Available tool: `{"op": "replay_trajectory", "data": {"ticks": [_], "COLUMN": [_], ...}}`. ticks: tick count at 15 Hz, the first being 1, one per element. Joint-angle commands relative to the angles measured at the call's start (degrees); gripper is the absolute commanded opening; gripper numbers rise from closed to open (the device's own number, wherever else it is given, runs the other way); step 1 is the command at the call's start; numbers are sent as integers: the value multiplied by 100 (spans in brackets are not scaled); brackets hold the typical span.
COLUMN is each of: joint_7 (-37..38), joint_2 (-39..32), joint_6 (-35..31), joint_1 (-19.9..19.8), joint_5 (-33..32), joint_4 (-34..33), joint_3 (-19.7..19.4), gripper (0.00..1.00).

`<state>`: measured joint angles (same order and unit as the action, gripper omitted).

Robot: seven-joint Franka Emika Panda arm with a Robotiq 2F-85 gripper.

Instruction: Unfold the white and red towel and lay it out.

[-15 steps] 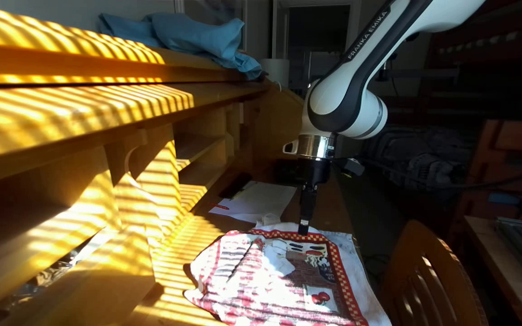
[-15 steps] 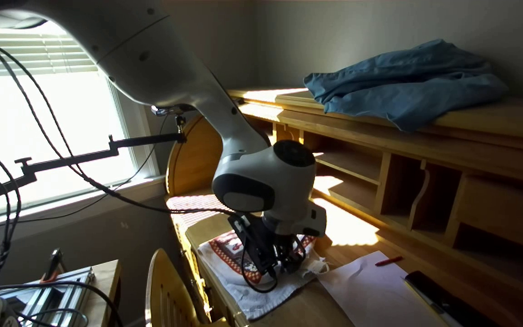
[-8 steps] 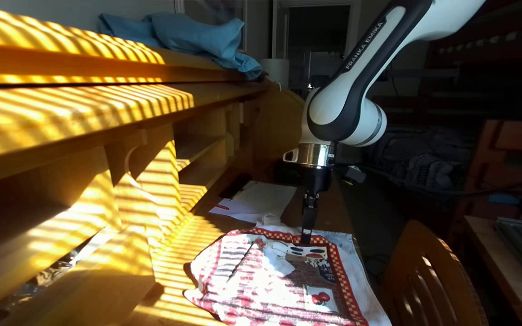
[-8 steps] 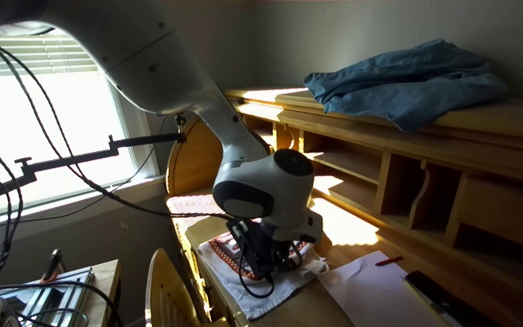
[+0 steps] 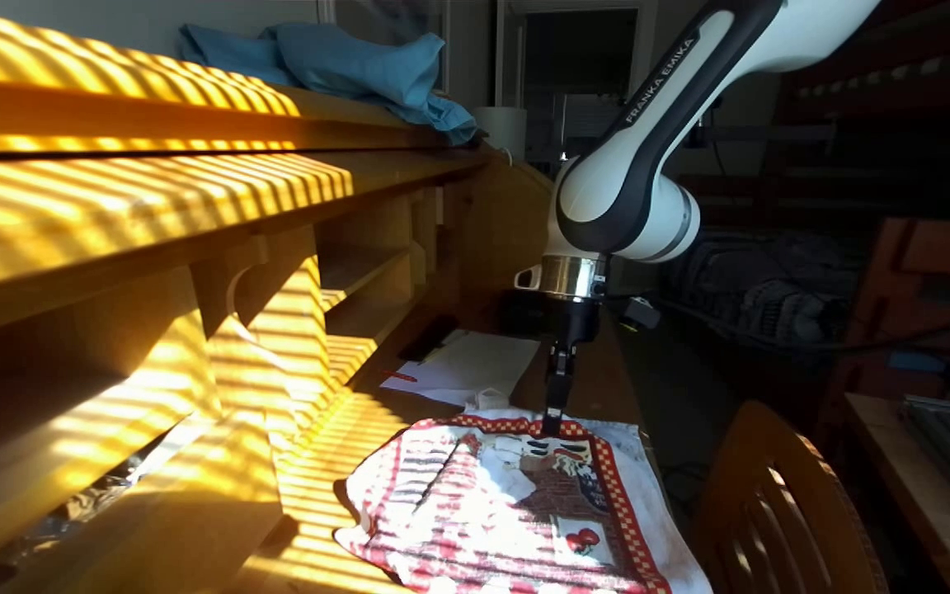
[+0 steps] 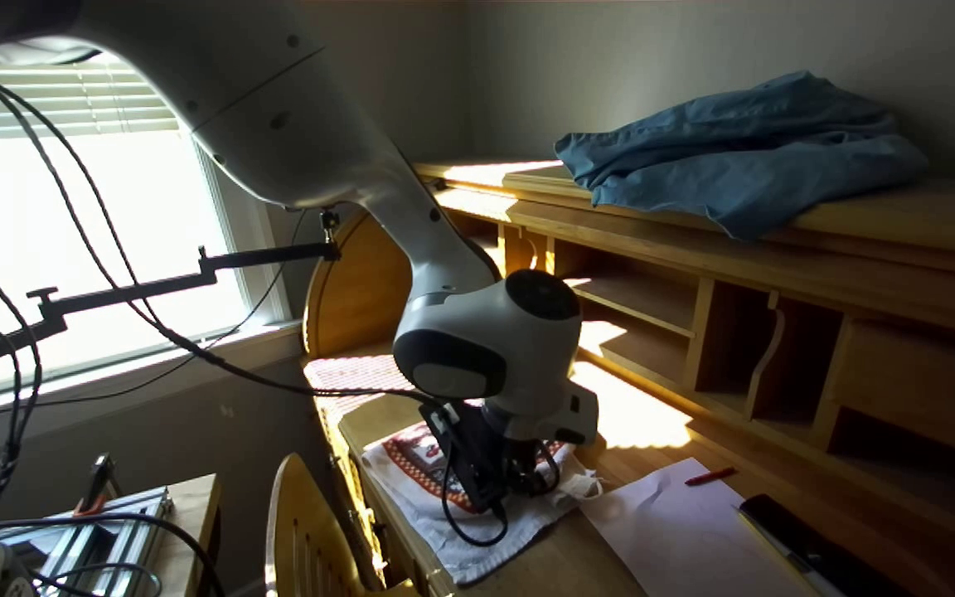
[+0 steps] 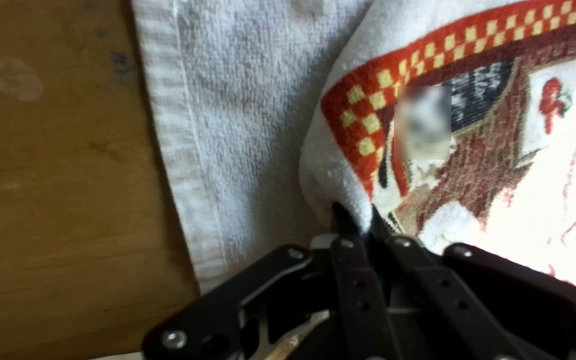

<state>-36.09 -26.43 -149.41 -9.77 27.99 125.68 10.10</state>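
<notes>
The white and red towel lies on the desk in both exterior views. Its printed part, with a red checked border, is folded over a plain white layer that rests on the wood. In the wrist view my gripper has its jaws drawn together on a white pinch of that fold, right beside the checked border. An exterior view has the gripper pointing down at the towel's far part. Elsewhere the arm hides much of the towel and the fingertips.
White paper with a red pen lies beside the towel, near a dark flat object. Wooden cubbyholes line the desk's back. Blue cloth sits on top. A wooden chair stands by the desk's edge.
My gripper has gone down onto the towel and then risen slightly. The printed cloth by its fingertips has shifted a little; the rest of the towel looks unmoved.
</notes>
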Motion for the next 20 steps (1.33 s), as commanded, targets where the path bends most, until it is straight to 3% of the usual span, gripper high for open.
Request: {"op": "replay_trajectory", "data": {"ticks": [1,10,20], "joint_7": [191,563,769], "joint_2": [159,806,1633], "joint_6": [6,117,625], "joint_1": [-107,-117,287], "joint_5": [-163,-625,-600], "joint_4": [47,247,38], "joint_3": [-33,-536,-371], "gripper": [2,2,2]}}
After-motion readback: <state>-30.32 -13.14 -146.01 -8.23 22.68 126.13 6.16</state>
